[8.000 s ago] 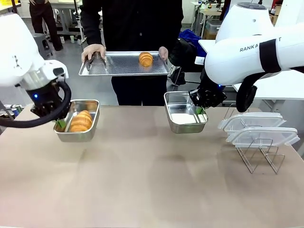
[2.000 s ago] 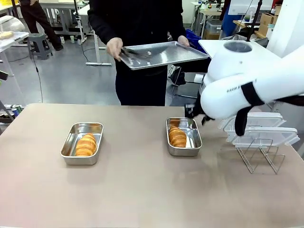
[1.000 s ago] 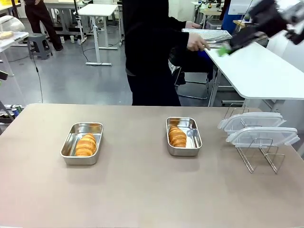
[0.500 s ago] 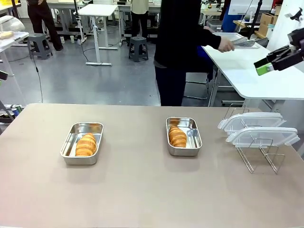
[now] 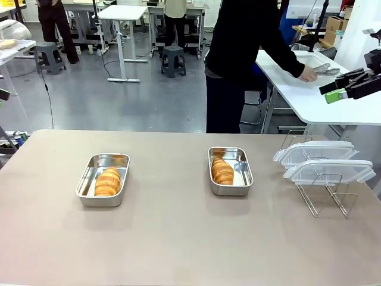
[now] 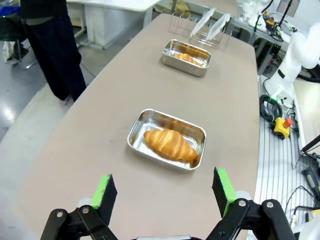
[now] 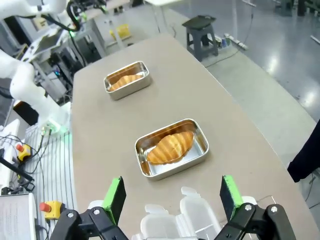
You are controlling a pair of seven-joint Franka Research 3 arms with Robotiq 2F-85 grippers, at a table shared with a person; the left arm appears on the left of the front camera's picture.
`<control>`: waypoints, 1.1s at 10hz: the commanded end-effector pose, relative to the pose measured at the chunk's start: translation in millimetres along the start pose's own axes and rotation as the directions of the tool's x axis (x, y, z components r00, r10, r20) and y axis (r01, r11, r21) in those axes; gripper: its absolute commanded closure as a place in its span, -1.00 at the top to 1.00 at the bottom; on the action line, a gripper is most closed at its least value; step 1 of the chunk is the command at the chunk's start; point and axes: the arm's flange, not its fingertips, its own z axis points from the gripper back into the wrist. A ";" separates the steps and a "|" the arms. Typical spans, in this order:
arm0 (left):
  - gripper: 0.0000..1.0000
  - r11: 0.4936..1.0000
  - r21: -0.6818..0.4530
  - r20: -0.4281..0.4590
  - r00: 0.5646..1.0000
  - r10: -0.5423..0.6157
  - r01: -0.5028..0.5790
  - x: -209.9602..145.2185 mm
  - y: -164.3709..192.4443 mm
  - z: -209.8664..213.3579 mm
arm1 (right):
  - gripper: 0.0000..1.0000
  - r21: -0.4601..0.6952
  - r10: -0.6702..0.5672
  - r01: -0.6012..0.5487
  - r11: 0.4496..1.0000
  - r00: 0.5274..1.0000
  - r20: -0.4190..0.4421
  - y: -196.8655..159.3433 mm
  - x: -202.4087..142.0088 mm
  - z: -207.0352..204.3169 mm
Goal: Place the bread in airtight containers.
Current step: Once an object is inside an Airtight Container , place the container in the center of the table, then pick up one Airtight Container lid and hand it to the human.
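While both croissants lie flat in their steel pans, my work with the bread looks done. The left croissant (image 5: 107,182) rests in the left pan (image 5: 110,161), and the right croissant (image 5: 222,171) sits off to one side of the right pan (image 5: 243,173). I judge them light, flaky and easy to crush, so I'd leave them alone.

What's missing is the sealing. The clear lids (image 5: 315,152) lean on the wire rack (image 5: 326,199) at the table's right end, well apart from both pans. They look thin, springy and slick, so I'd pinch one by its rim rather than its flat face.

My left gripper (image 6: 164,186) and right gripper (image 7: 172,196) hang above the table, jaws wide apart and holding nothing. The person's hand (image 5: 308,74) is over at the side table.
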 end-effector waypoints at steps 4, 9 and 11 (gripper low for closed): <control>1.00 1.000 -0.001 0.028 0.999 -0.016 0.016 2.2 -0.6 -0.2 | 1.00 -0.022 0.013 -0.013 1.000 1.000 -0.010 -0.5 4.9 -1.1; 1.00 1.000 -0.001 0.028 0.999 -0.016 0.016 2.2 -0.6 -0.2 | 1.00 -0.009 0.004 -0.004 1.000 1.000 -0.010 0.3 2.2 0.1; 1.00 1.000 -0.001 0.028 0.999 -0.016 0.016 2.2 -0.6 -0.2 | 1.00 0.152 0.306 -0.282 0.947 0.938 -0.161 20.4 -4.3 2.4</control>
